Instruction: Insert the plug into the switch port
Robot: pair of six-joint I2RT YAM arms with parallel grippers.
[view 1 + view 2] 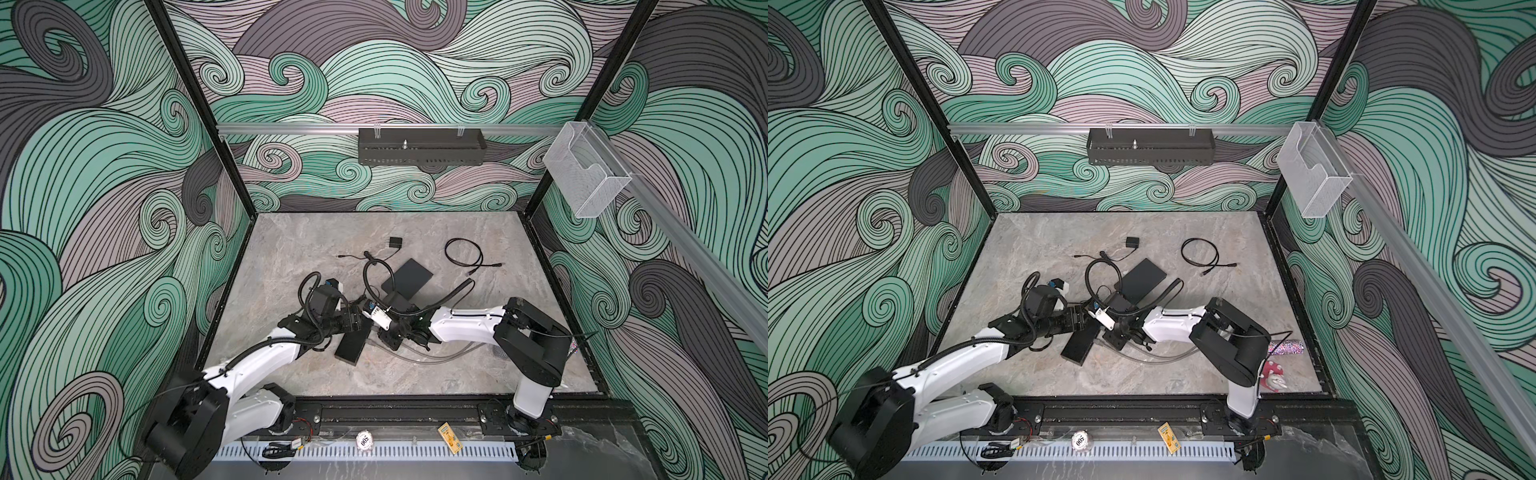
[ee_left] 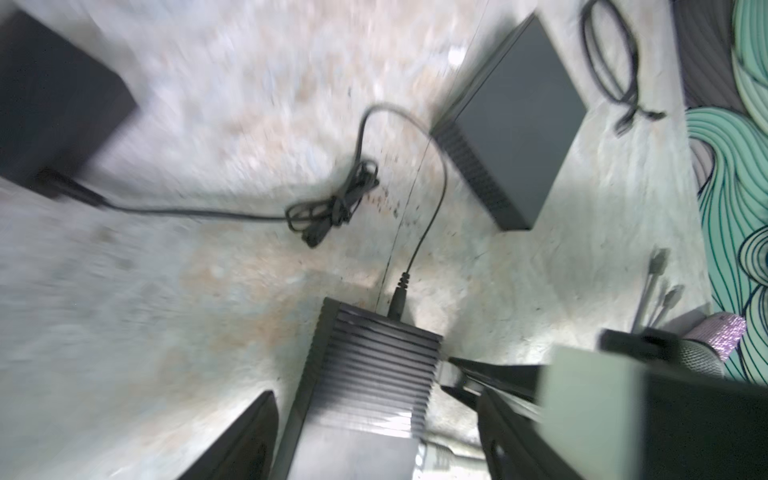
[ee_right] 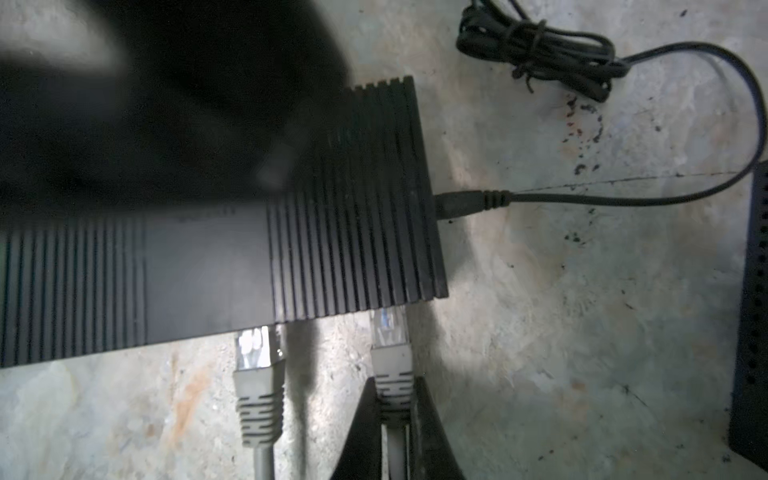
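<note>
Gripping the plug (image 3: 390, 332) by its grey boot in the right pincer (image 3: 395, 390), jaws closed tight on it, and pressing its clear nose against the port face of the switch (image 3: 208, 270), close to the ribbed end. Working near the middle of the desk (image 1: 291, 249), a little toward its near edge, with the switch lying between the two arms. Not being able to tell from the right wrist view whether the nose is already inside a port or only touching the edge, so judging the insertion step to be under way, not finished. Leaving alone a second grey plug (image 3: 255, 374), lodged just beside it on the same face. Straddling the switch with the left pincer (image 2: 374, 432), fingers spread wide and standing clear of both sides, so bracing nothing. Noting a power lead (image 3: 469, 201) plugged into the switch's far end. Calling next for a straight push along the plug's own axis until it sits as deep as its neighbour, and probably for bracing the switch against sliding. Passing over, farther out, another black box (image 1: 409, 276), a small adapter (image 1: 395, 242) and a coiled black cable (image 1: 463, 251) at far right.
</note>
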